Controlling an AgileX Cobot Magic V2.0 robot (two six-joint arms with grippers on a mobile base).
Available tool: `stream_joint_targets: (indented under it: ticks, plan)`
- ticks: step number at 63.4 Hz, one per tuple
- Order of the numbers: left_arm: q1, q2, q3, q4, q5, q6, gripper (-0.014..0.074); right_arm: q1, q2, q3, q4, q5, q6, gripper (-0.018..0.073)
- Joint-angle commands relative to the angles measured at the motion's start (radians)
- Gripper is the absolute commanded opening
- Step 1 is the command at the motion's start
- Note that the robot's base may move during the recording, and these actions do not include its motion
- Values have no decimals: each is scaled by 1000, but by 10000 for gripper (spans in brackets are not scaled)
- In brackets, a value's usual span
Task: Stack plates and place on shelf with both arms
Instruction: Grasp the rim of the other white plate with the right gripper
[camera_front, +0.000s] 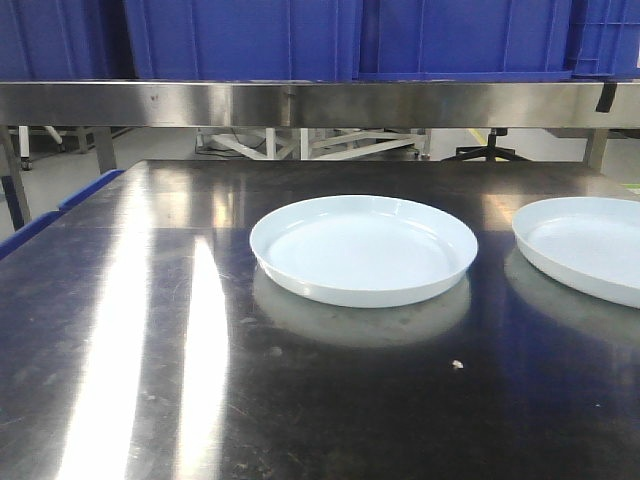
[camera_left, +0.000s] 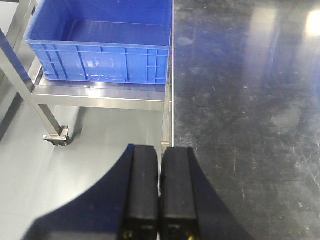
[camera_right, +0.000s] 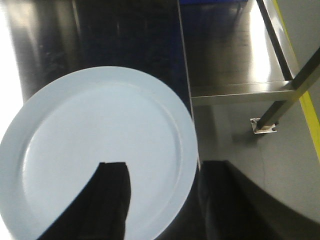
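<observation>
Two white plates lie on the dark steel tabletop: one in the middle (camera_front: 365, 250), the other cut off by the right edge (camera_front: 590, 245). Behind them runs the shelf's steel front rail (camera_front: 320, 103). My right gripper (camera_right: 164, 164) is open and straddles the right rim of a plate (camera_right: 95, 145), one finger over its inside and the other outside the rim. My left gripper (camera_left: 160, 190) is shut on nothing and hangs over the table's left edge. Neither gripper shows in the front view.
Blue crates (camera_front: 350, 35) fill the tier above the rail. Left of the table, a blue crate (camera_left: 100, 45) sits on a low steel rack. A steel tier (camera_right: 235, 50) and a steel post (camera_right: 300, 85) lie right of the table. A crumb (camera_front: 458, 364) lies near the front.
</observation>
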Motion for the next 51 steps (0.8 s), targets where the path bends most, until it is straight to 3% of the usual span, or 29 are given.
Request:
stream_joint_targets:
  ticks: [1, 16, 51]
  plan:
    - [-4, -6, -25, -3, -74, -5, 86, -50, 50, -74, -21, -54, -7, 440]
    - [-4, -6, -25, -3, -74, -5, 86, -133, 175, -137, -21, -62, -7, 440]
    - [-4, -6, -25, -3, -74, -5, 86, -134, 354, -179, -21, -125, -7, 440]
